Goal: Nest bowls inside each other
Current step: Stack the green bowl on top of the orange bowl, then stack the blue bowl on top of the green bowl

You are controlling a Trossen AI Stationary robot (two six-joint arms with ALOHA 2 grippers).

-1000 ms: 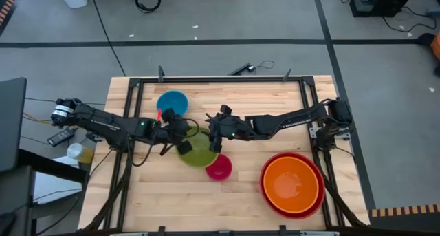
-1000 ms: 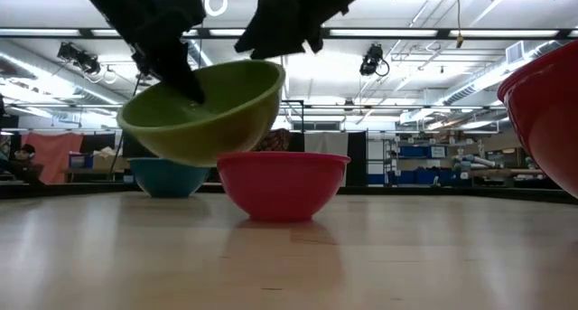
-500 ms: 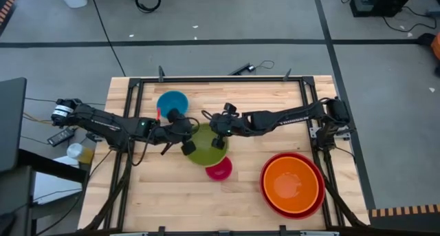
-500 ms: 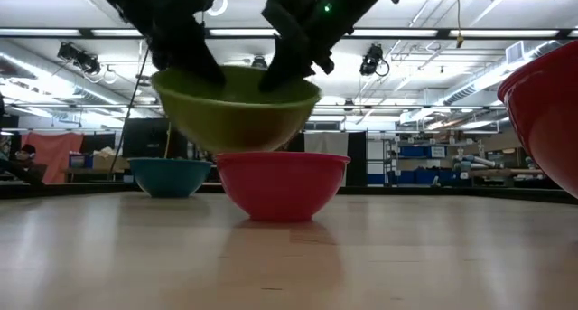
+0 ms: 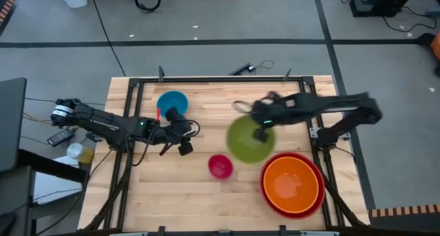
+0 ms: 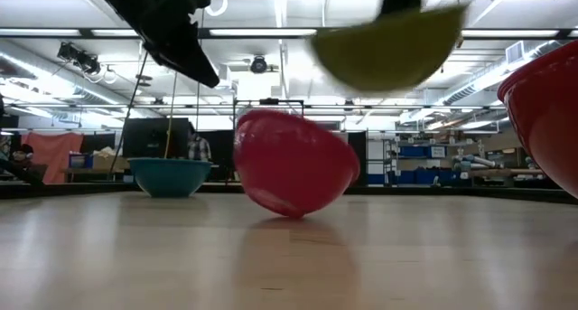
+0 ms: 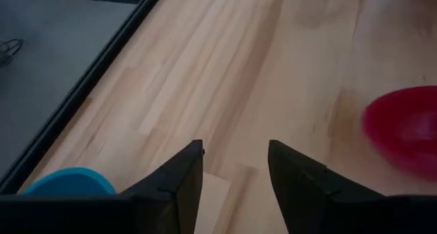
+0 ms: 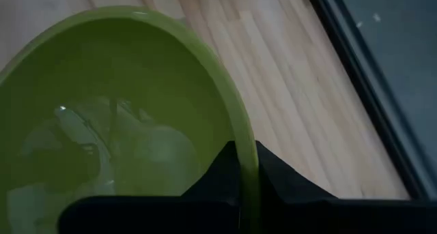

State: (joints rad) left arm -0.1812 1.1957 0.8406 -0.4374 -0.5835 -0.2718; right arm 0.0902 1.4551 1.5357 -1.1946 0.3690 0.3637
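Five bowls are sitting on or above a pale wooden table (image 5: 172, 195), seen from overhead, from table height and from both wrists. The right gripper (image 5: 259, 134) is clamping its fingers (image 8: 276, 176) together on the rim of the green bowl (image 5: 248, 139), one finger inside and one outside, and is holding it in the air. In the low view the green bowl (image 6: 388, 46) is hanging clear above the tabletop, blurred, higher than every other bowl. From overhead it is lying between the small pink bowl (image 5: 220, 166) and the large orange bowl (image 5: 292, 184), near both.

The pink bowl (image 6: 293, 174) is tipping on its side in the low view, its base off the wood. The orange bowl is sitting inside a red bowl (image 5: 269, 199) of nearly the same size, at the table's right near corner. A blue bowl (image 5: 171, 102) is standing upright towards the far left.

The left gripper (image 5: 184, 147) is hovering above bare wood with its fingers (image 7: 181, 176) apart and gripping nothing, just beside the blue bowl and well apart from the green one. Its wrist view is showing the pink bowl (image 7: 403, 127) farther off and the edge of the blue bowl (image 7: 68, 182).
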